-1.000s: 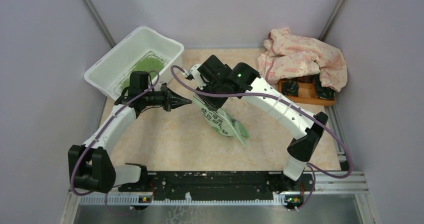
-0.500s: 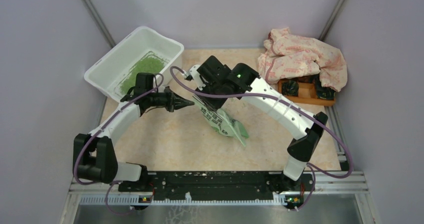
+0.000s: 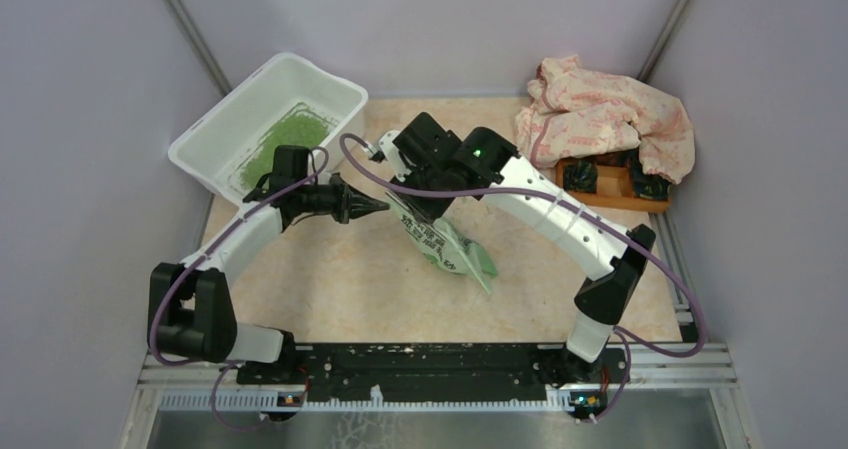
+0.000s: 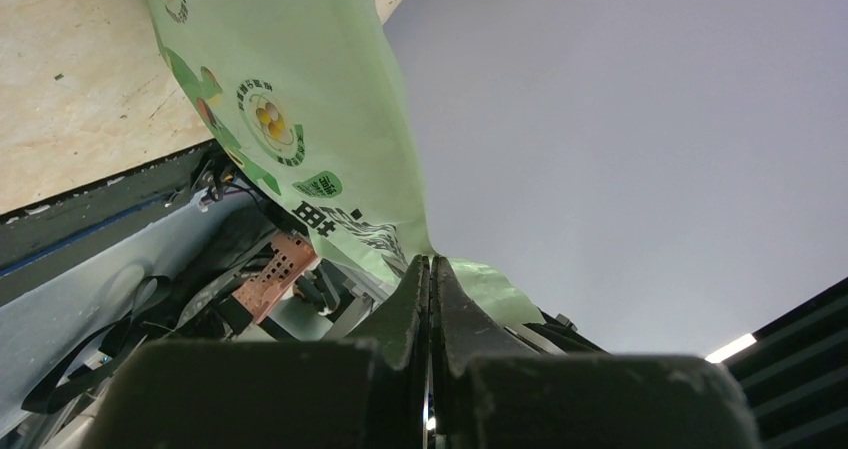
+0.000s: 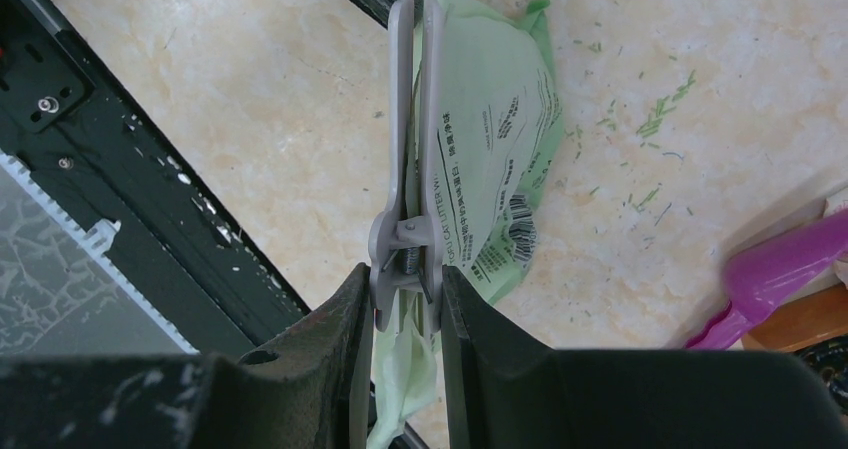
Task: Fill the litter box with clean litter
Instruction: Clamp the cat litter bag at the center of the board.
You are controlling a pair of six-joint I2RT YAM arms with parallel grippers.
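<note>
The white litter box (image 3: 225, 104) stands at the back left with a patch of green clean litter (image 3: 290, 134) in it. A light green printed litter bag (image 3: 450, 249) hangs over the table's middle. My left gripper (image 3: 383, 206) is shut, its tips pinching the bag's upper edge (image 4: 300, 89); in the left wrist view the left gripper (image 4: 430, 261) shows no gap between its jaws. My right gripper (image 5: 400, 274) is shut on the handles of a grey spring clip (image 5: 412, 169), which runs along the bag (image 5: 500, 119).
A pink patterned cloth (image 3: 600, 114) lies over an orange wooden compartment tray (image 3: 615, 184) at the back right. A purple scoop (image 5: 780, 274) lies beside that tray. Stray green granules (image 5: 660, 119) dot the table. The black base rail (image 3: 430, 359) runs along the near edge.
The left arm's elbow has swung a little to the right, and its wrist is still beside the litter box. Its tips stay at the bag. The right arm has not moved.
</note>
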